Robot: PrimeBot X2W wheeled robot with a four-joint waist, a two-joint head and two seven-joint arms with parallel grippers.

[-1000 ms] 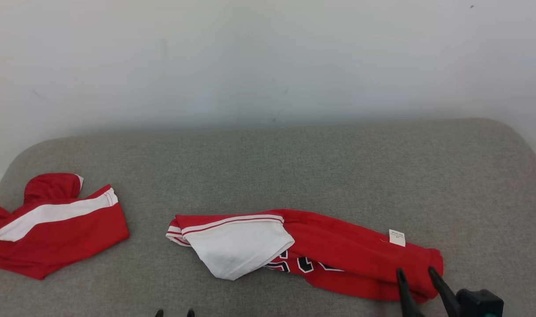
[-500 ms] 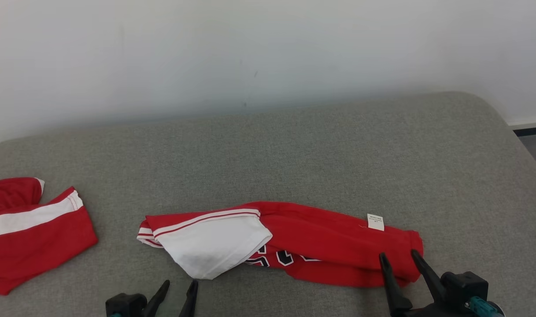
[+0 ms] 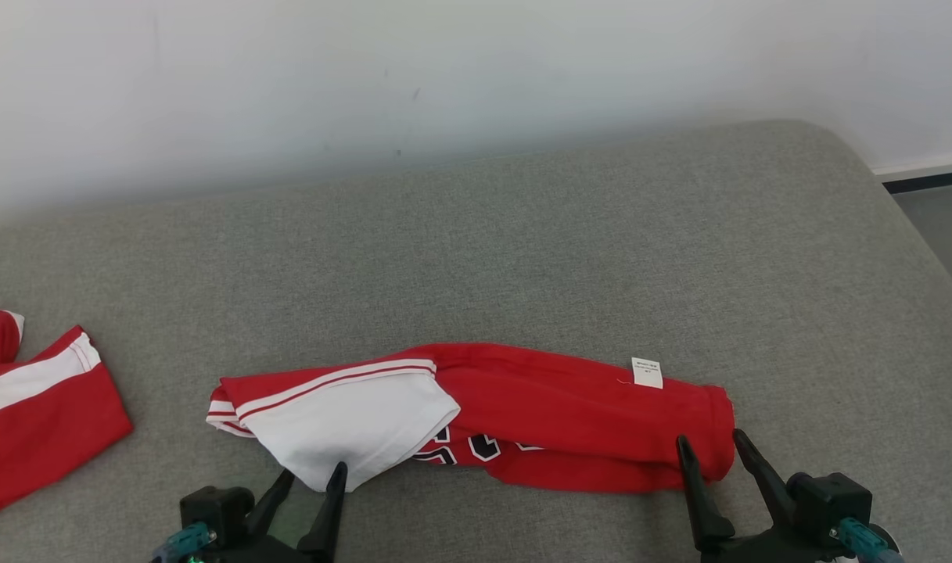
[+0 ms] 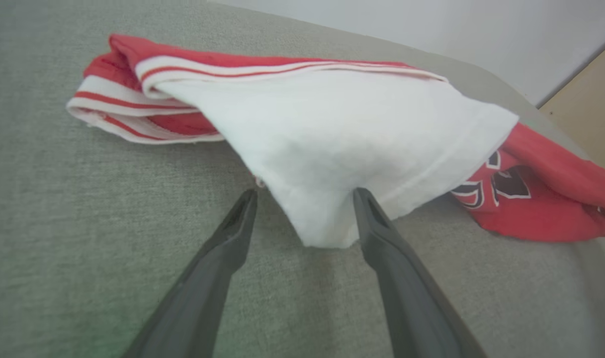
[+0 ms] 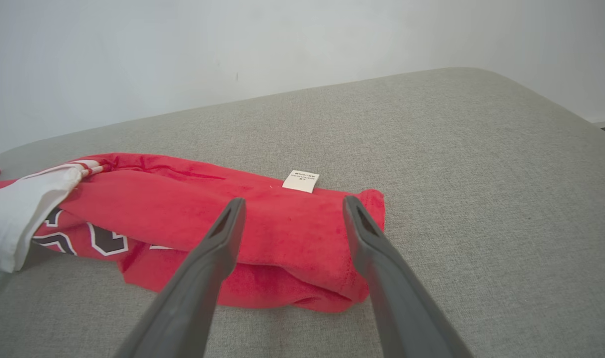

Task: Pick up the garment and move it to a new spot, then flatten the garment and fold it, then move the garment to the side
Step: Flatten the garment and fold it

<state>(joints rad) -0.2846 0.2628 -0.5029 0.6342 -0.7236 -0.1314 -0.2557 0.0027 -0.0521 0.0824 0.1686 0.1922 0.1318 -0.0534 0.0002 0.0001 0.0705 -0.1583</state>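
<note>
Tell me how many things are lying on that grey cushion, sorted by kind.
Red-and-white garments: 2, the middle garment and the left garment, which the head view's edge partly cuts off.
White labels: 1, the label on the middle garment.
Total: 3.

The garment [image 3: 569, 414] is soft, matt red cloth, slightly fleecy, with a smooth white cloth panel and ribbed striped trim. Beneath the garment, the cushion [image 3: 522, 258] is coarse grey woven fabric. Behind the garment, the wall [image 3: 366, 78] is smooth matt white
</note>
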